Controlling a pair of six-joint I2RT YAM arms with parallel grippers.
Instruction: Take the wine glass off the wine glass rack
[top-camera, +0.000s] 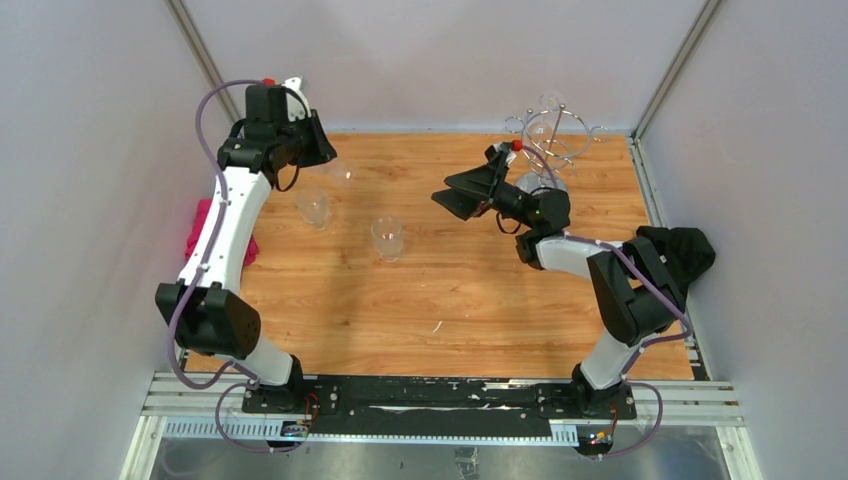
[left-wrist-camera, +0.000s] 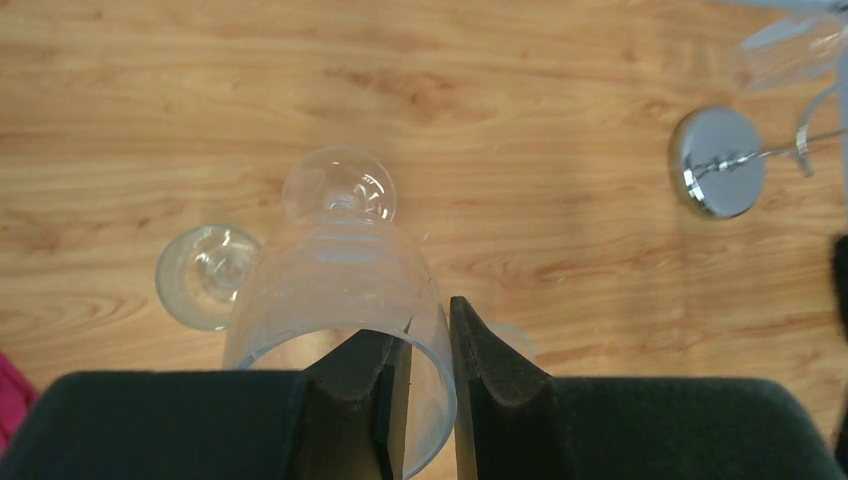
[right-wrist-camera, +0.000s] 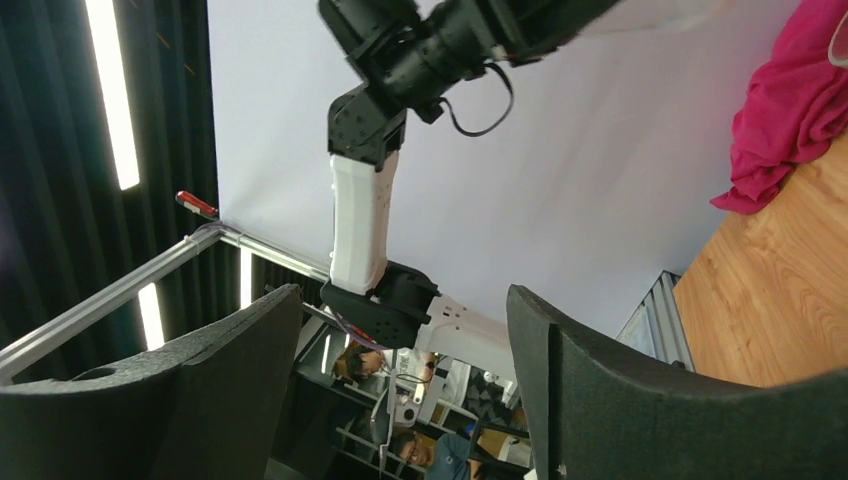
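My left gripper (left-wrist-camera: 428, 320) is shut on the rim of a clear wine glass (left-wrist-camera: 330, 270), one finger inside the bowl and one outside. The glass hangs foot-down over the wooden table. In the top view this gripper (top-camera: 318, 148) is at the far left of the table. The chrome wine glass rack (top-camera: 552, 138) stands at the back right. Its round mirrored base (left-wrist-camera: 718, 162) shows in the left wrist view, with another glass (left-wrist-camera: 790, 50) hanging on it. My right gripper (top-camera: 455, 195) is open and empty just left of the rack, and its fingers (right-wrist-camera: 400, 300) face the left arm.
Two more wine glasses (top-camera: 313, 205) (top-camera: 387, 237) stand on the table below the left gripper. A pink cloth (top-camera: 205, 235) lies at the left edge and a black cloth (top-camera: 680, 250) at the right edge. Grey walls enclose the table on three sides.
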